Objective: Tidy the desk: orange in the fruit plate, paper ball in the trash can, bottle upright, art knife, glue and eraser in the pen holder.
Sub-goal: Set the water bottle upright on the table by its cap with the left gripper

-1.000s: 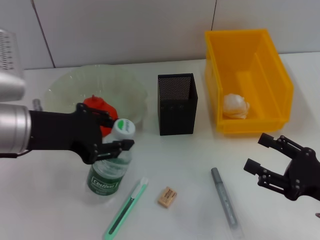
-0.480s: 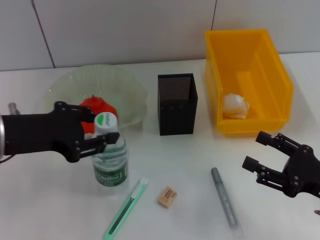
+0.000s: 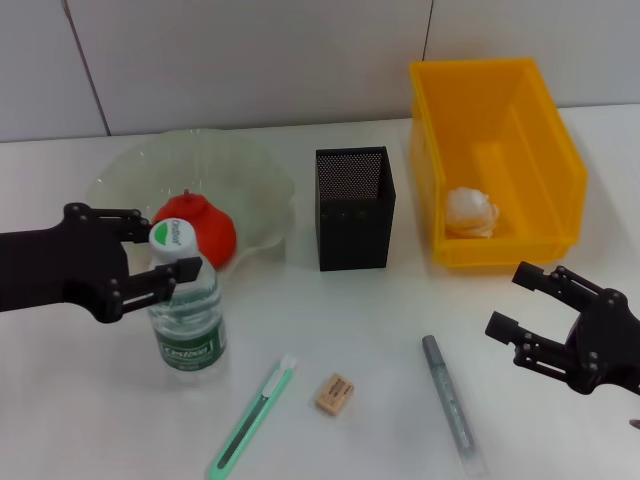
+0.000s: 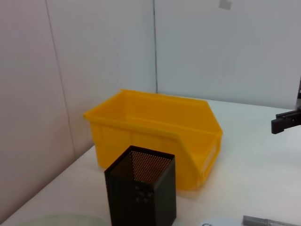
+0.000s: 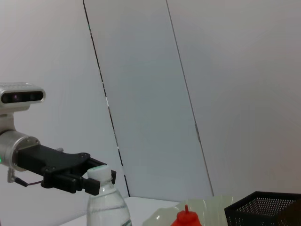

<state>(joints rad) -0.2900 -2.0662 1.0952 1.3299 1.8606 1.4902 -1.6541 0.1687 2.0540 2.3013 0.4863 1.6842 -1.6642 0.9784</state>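
Bottle (image 3: pixel 184 305) now stands upright on the desk (image 3: pixel 90 420) beside the fruit plate (image 3: pixel 255 175), carried leftward from its tilted pose, left gripper (image 3: pixel 150 257) still clasping its neck, right gripper (image 3: pixel 550 320) spread idle, so releasing comes next.

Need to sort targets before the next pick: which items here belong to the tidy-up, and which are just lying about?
Job: bottle upright at the left gripper; orange in fruit plate; paper ball in yellow bin; art knife; eraser; glue stick; pen holder.
Lying about: nothing.
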